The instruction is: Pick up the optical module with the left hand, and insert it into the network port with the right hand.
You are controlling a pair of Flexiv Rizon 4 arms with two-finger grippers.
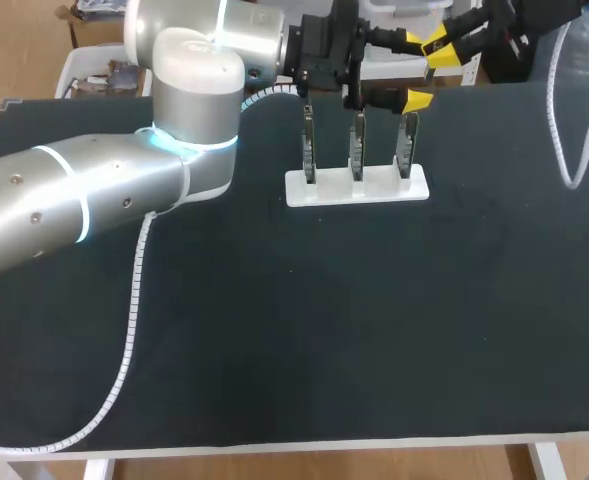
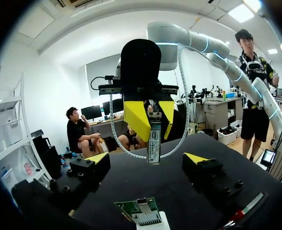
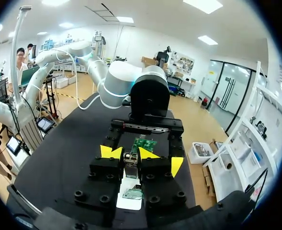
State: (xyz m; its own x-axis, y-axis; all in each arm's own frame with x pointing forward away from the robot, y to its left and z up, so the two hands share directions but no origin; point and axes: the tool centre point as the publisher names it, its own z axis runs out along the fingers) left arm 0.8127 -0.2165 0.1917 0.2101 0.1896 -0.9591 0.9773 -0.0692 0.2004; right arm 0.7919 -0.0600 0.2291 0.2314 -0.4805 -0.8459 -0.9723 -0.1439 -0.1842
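A: Right claw (image 2: 152, 125) pinches the module (image 2: 153, 141) by its upper end; it hangs upright. Left claw (image 2: 147, 160) is spread wide either side, clear of it.
B: Looks light, stiff, slick-sided. Grip the flat faces, square to the port board (image 2: 140, 211) below. The connector's likely fragile.

One table (image 1: 374, 330); one white stand (image 1: 329, 189); three upright circuit boards (image 1: 355, 150); one module (image 2: 153, 139); two claws, the left claw (image 2: 147, 159) and the right claw (image 3: 129, 154).
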